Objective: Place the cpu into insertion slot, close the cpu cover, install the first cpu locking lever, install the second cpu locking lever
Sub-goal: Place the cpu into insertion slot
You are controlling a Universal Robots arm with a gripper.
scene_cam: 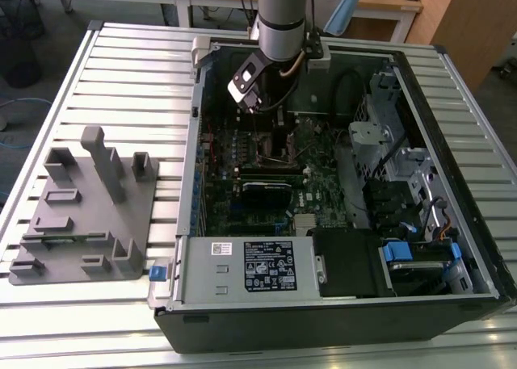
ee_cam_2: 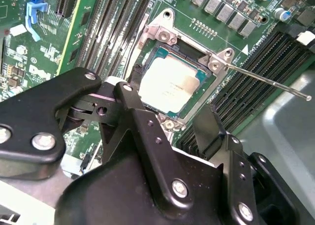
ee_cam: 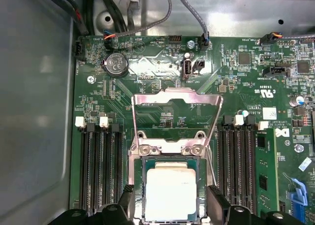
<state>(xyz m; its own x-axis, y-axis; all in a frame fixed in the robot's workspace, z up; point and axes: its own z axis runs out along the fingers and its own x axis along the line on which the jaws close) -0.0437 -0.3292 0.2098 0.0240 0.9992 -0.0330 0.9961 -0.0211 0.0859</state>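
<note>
The cpu point(ee_cam: 171, 193) point(ee_cam_2: 171, 87), a pale silver-beige square chip, lies flat in the insertion slot point(ee_cam: 137, 185) point(ee_cam_2: 209, 94) on the green motherboard. The cpu cover point(ee_cam: 175, 101), a silvery frame with a cut-out centre, stands flipped up off the socket at its hinge. A thin locking lever point(ee_cam_2: 268, 81) sticks out, raised, from one socket corner. My gripper point(ee_cam: 170, 198) point(ee_cam_2: 170, 112) point(scene_cam: 257, 102) hovers just above the socket, open. Its black fingers point(ee_cam: 216, 203) sit wider than the chip on either side and hold nothing.
Black memory slots point(ee_cam: 101, 171) point(ee_cam: 239, 161) flank the socket. A coin battery point(ee_cam: 116, 64) and cables point(ee_cam: 192, 13) lie beyond the cover. The computer case wall point(scene_cam: 194, 175) surrounds the board. A grey fixture point(scene_cam: 81, 215) sits on the slatted table at the exterior view's left.
</note>
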